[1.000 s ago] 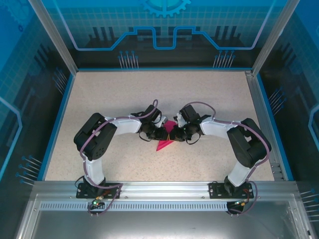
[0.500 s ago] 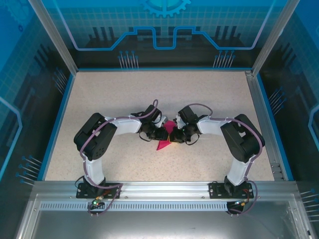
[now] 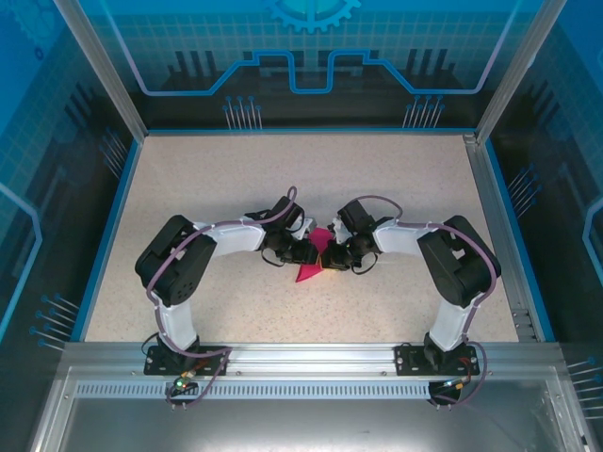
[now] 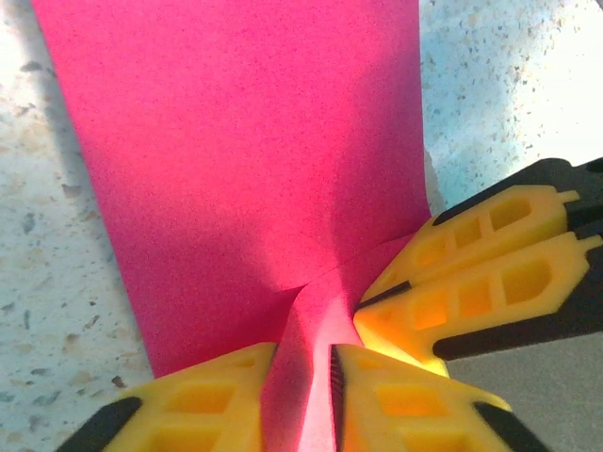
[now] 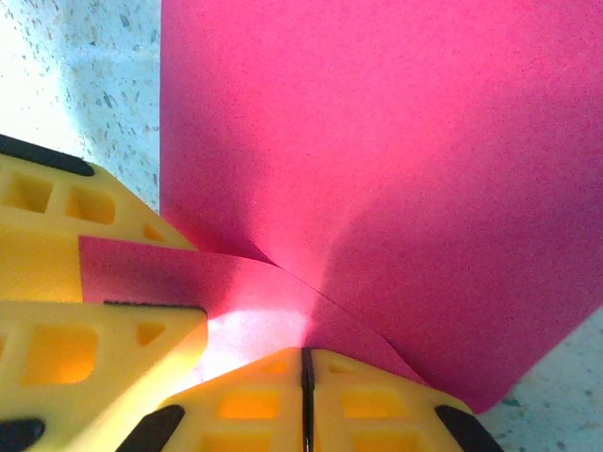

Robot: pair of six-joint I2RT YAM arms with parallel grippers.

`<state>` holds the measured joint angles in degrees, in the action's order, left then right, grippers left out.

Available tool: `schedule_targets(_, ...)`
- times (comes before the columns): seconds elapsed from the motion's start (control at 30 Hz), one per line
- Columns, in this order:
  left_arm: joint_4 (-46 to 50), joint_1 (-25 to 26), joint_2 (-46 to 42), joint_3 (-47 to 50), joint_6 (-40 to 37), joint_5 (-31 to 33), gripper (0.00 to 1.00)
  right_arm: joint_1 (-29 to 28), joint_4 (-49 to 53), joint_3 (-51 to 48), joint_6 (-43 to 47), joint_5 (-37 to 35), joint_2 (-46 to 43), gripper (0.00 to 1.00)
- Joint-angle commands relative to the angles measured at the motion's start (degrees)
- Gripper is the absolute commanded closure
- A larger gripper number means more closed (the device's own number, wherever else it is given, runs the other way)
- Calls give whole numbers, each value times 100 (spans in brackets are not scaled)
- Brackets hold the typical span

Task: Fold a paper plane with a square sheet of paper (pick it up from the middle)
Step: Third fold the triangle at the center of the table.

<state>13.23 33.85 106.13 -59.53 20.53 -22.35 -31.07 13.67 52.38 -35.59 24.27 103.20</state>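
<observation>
Magenta sheet of paper [image 4: 245, 160] lies mid-counter [image 3: 283, 179], its raised fold between the fingers of the left pincer [image 4: 301, 367] and pinched by the right pincer [image 5: 306, 367], only the right clamped tight.

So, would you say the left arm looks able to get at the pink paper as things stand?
Most likely yes: the left tool is slightly open around a raised fold of the pink paper, right beside the right tool, which pinches the paper. Nothing sits between tool and paper.

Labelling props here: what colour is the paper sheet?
The paper sheet is plain magenta-pink, clearest in the left wrist view.
</observation>
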Motion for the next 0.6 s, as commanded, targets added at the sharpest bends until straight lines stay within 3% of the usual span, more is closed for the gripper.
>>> schedule_targets(0.0,37,-55,-154,29,-78,-79,83,92,366,-33,105,-409,164,91)
schedule_targets(0.17,66,-67,5,-33,-119,42,91,101,326,33,97,-233,36,91)
schedule_targets(0.4,4,-64,268,20,-137,-7,94,298,-61,53,-136,177,-443,88)
schedule_targets(0.57,30,-65,268,48,-149,37,94,371,-92,147,-125,142,-283,87)
